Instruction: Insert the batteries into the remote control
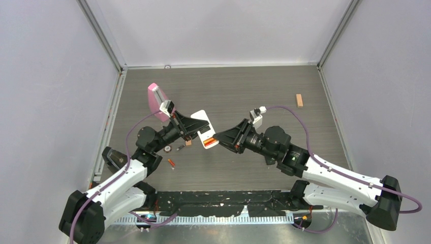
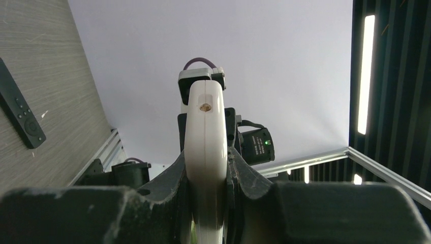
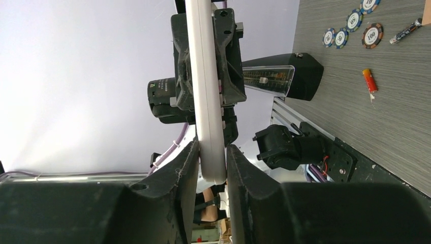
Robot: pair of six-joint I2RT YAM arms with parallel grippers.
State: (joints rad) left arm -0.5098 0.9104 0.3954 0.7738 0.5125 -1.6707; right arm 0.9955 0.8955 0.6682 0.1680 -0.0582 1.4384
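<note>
The white remote control (image 1: pixel 202 121) is held up off the table between both arms. My left gripper (image 1: pixel 194 130) is shut on its middle; in the left wrist view the remote (image 2: pixel 205 132) stands edge-on between the left gripper's (image 2: pixel 208 170) fingers. My right gripper (image 1: pixel 216 138) is part open around its near end, where an orange patch (image 1: pixel 209 143) shows; in the right wrist view the right gripper's (image 3: pixel 211 161) fingers are on both sides of the remote (image 3: pixel 206 76). One orange-red battery (image 1: pixel 172 163) (image 3: pixel 369 80) lies on the table. A dark thin cylinder (image 1: pixel 180 148) (image 3: pixel 405 31) lies close by.
Several poker chips (image 3: pixel 372 34) and a tan block (image 1: pixel 188 143) lie under the left arm. A pink upright object (image 1: pixel 156 99) stands behind the left gripper. Another tan block (image 1: pixel 299 100) sits at the far right. A black remote (image 2: pixel 20 112) lies on the table.
</note>
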